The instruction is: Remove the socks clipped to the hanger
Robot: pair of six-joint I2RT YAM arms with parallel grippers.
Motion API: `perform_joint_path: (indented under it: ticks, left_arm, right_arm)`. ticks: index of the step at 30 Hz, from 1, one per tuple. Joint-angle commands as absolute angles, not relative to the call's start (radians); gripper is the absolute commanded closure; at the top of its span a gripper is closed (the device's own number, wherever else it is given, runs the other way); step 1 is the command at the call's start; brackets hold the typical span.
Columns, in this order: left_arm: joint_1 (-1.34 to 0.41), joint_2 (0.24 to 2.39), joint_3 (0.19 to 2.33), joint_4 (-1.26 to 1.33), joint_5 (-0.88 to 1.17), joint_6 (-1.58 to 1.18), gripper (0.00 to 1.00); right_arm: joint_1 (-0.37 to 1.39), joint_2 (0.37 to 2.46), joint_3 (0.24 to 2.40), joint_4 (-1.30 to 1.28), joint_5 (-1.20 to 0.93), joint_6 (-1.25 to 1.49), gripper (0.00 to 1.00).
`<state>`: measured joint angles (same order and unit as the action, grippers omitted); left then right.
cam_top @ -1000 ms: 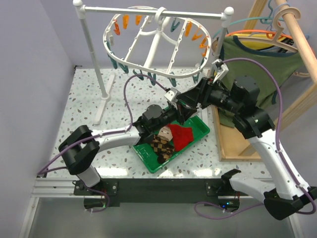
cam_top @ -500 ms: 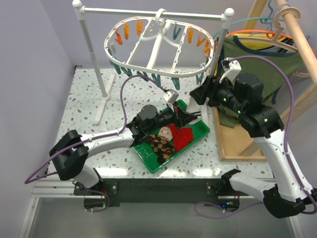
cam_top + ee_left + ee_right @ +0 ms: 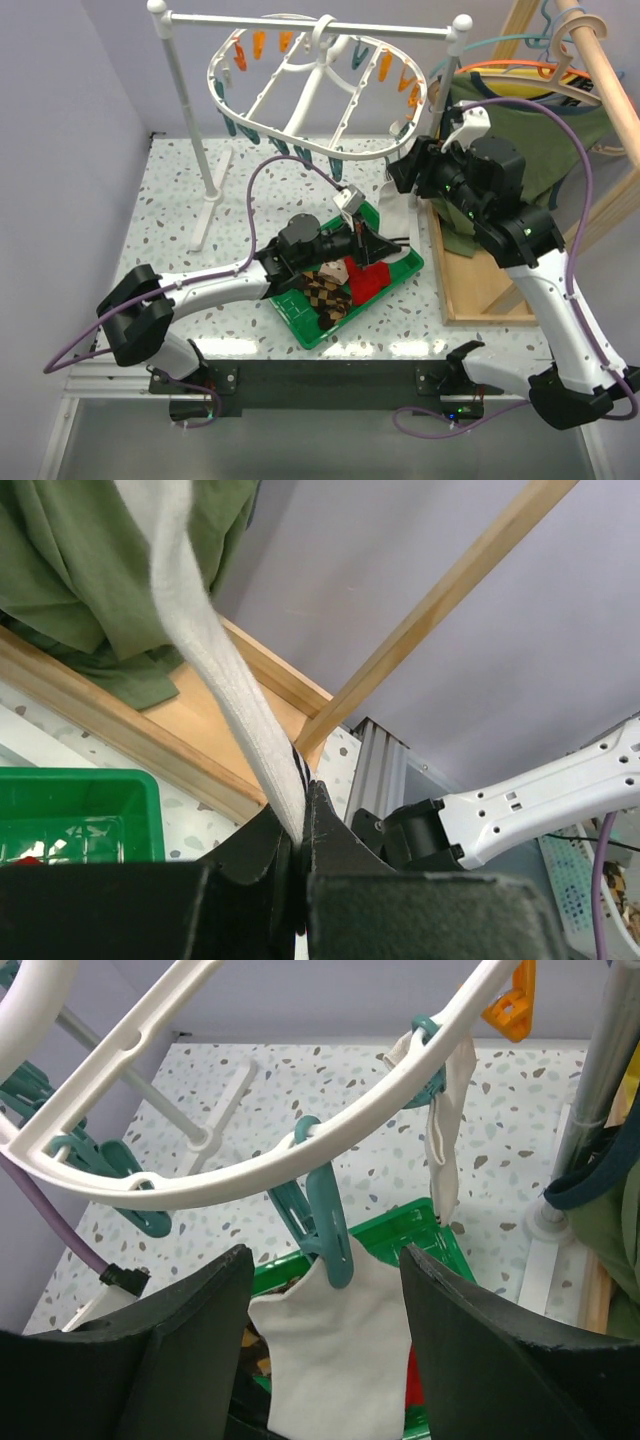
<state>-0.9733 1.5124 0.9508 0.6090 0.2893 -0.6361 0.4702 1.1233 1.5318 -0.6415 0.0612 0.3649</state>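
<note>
Checkered socks [image 3: 325,292] and a red one [image 3: 368,280] lie in the tray [image 3: 300,318], already off. Just beyond, the left gripper [image 3: 300,825] is clamped on a white sock [image 3: 215,680], which runs up to a teal clip [image 3: 325,1230] on the hanger [image 3: 230,1172]. The right gripper [image 3: 325,1260] stands open either side of that clip. Freeing this sock looks the step in hand; next, the right jaws must pinch the clip open as the left pulls.
</note>
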Motion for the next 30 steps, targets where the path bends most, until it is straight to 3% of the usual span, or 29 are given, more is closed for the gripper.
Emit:
perform_joint_path:
  ticks: [1,10,25,30]
  left_arm:
    - [-0.985,1.494,0.988,0.626,0.321,-0.673,1.00]
    - [-1.005,1.511,1.003,0.606,0.324,-0.690,1.00]
    - [-1.032,1.526,1.028,0.581,0.318,-0.686,1.00]
    - [-1.034,1.519,1.031,0.562,0.311,-0.678,1.00]
  right_arm:
    - [0.518,1.160,1.581,-0.594,0.133,0.327,0.37]
    - [0.672,1.201,1.617,-0.614,0.360,0.241,0.46]
    - [0.851,1.345,1.770,-0.719,0.660,0.178,0.47]
    - [0.865,1.347,1.769,-0.716,0.707,0.172,0.53]
